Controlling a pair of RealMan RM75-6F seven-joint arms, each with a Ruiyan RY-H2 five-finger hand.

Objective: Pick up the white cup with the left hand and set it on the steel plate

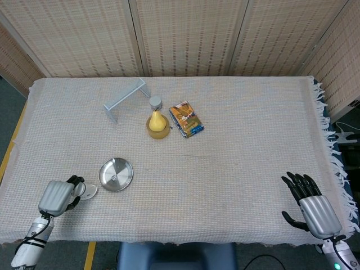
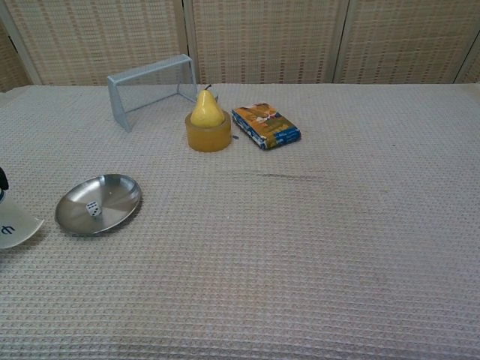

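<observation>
In the head view, your left hand (image 1: 56, 197) sits at the lower left of the frame, fingers curled around the white cup (image 1: 87, 190). The cup is just left of the steel plate (image 1: 116, 174), not on it. Your right hand (image 1: 311, 207) rests at the lower right, fingers spread, holding nothing.

In the chest view, only a bit of the cup (image 2: 13, 226) shows at the left edge, tipped over, beside the plate (image 2: 112, 210). The plate has a small white die in it.

You are in the carrying step. Next, you need to bring the cup right, over the plate, turn it upright and set it down softly.
</observation>
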